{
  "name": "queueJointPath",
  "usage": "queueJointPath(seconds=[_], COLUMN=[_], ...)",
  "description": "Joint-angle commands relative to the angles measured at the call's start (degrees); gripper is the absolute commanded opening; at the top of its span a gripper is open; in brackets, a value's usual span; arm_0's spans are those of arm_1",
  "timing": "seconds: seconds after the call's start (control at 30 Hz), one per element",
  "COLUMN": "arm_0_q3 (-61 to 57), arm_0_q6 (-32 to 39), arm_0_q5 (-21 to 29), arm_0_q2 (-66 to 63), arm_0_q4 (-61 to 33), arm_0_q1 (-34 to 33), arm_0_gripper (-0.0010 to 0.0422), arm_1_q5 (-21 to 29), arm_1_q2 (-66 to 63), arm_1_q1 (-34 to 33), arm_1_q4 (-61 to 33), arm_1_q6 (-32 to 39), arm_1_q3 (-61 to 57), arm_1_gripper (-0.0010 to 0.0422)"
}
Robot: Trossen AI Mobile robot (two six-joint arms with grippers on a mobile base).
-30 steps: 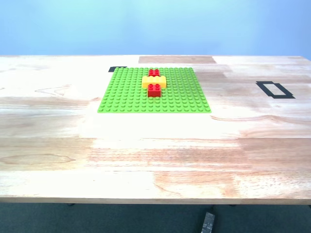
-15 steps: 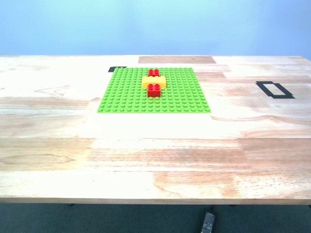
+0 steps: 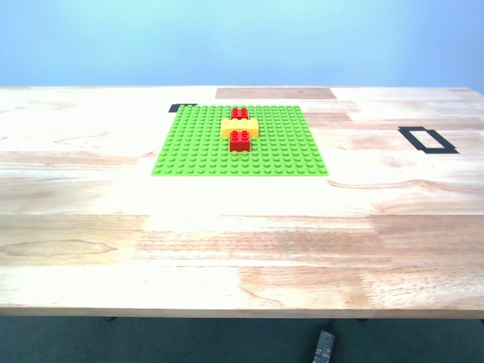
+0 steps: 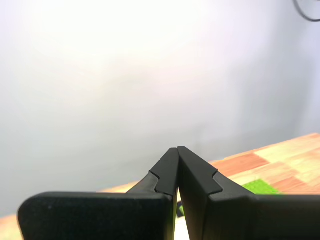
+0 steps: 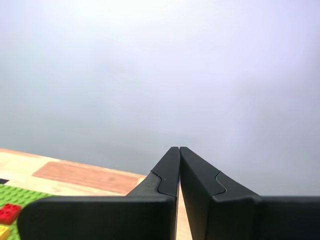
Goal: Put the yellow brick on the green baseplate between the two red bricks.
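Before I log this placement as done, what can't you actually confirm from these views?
- Whether the yellow brick is pressed onto the green baseplate studs: too small in the exterior view.
- Far red brick: partly hidden behind the yellow brick.
- Both arms: outside the exterior view.
- My first gripper and my second gripper cover most of the plate in their wrist views.

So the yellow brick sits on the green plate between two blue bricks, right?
Not quite: the two bricks flanking the yellow brick are red, not blue. The exterior view shows it. The rest holds: the yellow brick sits on the green plate between them.
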Motion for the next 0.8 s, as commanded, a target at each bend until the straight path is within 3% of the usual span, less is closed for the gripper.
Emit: queueJointPath(seconds=[0.03, 0.17, 0.8], arm_0_q3=[-4.5, -8.6, -15.5], arm_0_q6=[-1.5, -4.0, -4.1], arm_0_q5=[-1.9, -3.2, -2.7], arm_0_q2=[-5.0, -9.0, -11.4], arm_0_q4=[1.7, 4.0, 2.8], arm_0_q1=[0.0, 0.0, 0.0], arm_0_gripper=[0.0, 0.0, 0.0], arm_1_q5=[0.1, 1.6, 1.7], arm_1_q2=[-5.6, -10.6, -10.0], arm_1_q1=[0.0, 0.0, 0.0], arm_1_q4=[3.6, 5.9, 8.1], arm_1_q6=[3.5, 3.0, 2.6], arm_1_q3=[-4.7, -10.1, -19.0], arm_1_gripper=[0.0, -0.0001, -0.0001])
